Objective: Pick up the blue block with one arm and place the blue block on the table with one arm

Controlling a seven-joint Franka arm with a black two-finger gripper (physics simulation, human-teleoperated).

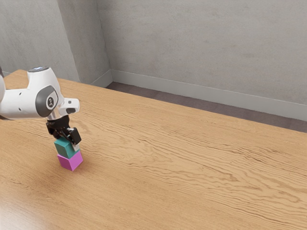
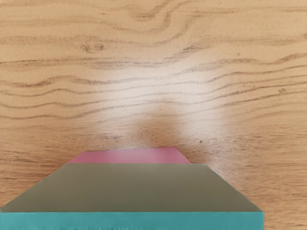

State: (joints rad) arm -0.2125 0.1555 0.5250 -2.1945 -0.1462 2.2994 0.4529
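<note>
My gripper point(image 1: 68, 137) is low over the table at the exterior view's left, right at the blue block point(image 1: 66, 148), which looks teal. Part of that block's upper side is covered by the gripper, and I cannot tell whether it is gripped. Directly below it is a magenta block point(image 1: 70, 161) on the wooden table point(image 1: 168, 167); whether the two blocks touch is unclear. In the wrist view the blue block point(image 2: 132, 221) looms large, just under the hand, and a strip of the magenta block point(image 2: 136, 155) shows past its side.
The tabletop point(image 2: 153, 57) extends well beyond the blocks toward the exterior view's right. A grey wall point(image 1: 206, 43) stands behind the table's far edge, with dark floor point(image 1: 163, 97) between them.
</note>
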